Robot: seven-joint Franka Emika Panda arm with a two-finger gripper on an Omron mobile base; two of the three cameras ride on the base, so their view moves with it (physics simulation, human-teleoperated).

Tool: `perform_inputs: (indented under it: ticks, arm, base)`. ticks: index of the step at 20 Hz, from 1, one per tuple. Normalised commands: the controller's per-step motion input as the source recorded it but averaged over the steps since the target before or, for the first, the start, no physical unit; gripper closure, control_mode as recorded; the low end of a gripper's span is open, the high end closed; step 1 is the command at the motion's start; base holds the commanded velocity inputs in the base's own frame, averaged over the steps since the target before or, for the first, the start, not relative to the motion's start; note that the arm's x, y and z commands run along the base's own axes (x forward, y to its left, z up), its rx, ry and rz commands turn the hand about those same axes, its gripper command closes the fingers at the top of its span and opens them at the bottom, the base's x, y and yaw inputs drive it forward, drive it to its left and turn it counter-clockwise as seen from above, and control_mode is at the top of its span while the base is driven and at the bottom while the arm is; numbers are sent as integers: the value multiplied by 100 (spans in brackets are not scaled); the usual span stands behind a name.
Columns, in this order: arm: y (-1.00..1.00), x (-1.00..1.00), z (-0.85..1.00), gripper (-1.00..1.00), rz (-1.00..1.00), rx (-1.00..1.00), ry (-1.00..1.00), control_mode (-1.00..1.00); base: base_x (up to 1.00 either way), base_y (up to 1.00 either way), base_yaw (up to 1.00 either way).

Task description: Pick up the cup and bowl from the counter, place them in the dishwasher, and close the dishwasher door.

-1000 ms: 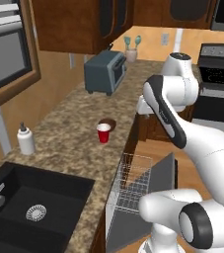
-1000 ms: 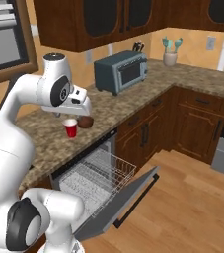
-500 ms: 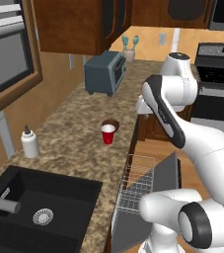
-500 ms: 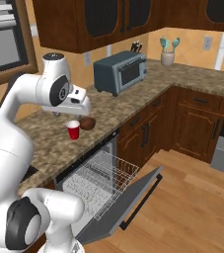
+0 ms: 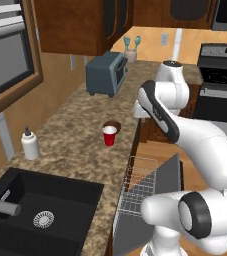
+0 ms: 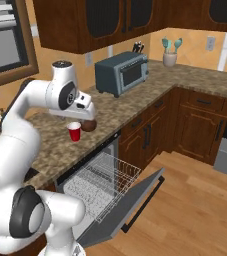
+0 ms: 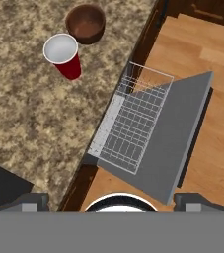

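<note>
The red cup [image 7: 62, 54] stands upright on the granite counter [image 7: 29, 113], and the dark brown bowl [image 7: 86, 22] sits right beside it. From the two sides, the cup [image 5: 109, 135] [image 6: 74, 132] stands in front of the bowl [image 5: 114, 124] [image 6: 89, 126]. My gripper [image 7: 111, 200] hangs open and empty high above the counter's edge, apart from both. The dishwasher door [image 7: 177, 138] [image 6: 130, 200] lies folded down, and the white wire rack [image 7: 133, 123] [image 6: 102, 182] is pulled out over it.
A blue-grey toaster oven [image 5: 106, 73] [image 6: 122, 74] stands further along the counter. A white soap bottle [image 5: 30, 144] is by the black sink [image 5: 30, 215]. The stove [image 5: 220, 75] is at the far right, and wood floor [image 6: 195, 200] lies beyond the open door.
The whole picture has shifted slightly, so the camera has moved with the base. The arm has moved a little, and the cup and bowl rest in place.
</note>
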Motion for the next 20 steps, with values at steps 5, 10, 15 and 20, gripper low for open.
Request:
perform_inputs:
  ticks: [5,10,15,20]
  arm:
    - [6,47,-72,-100,-1,7,0,-100]
    - [54,36,-47,-100,-6,0,-7,-100]
    - [46,59,-29,-100,-15,1,-4,-100]
    - [12,74,-31,-100,-14,5,0,-100]
  base:
    - [0,0,0]
    - [0,0,0]
    - [0,0,0]
    - [0,0,0]
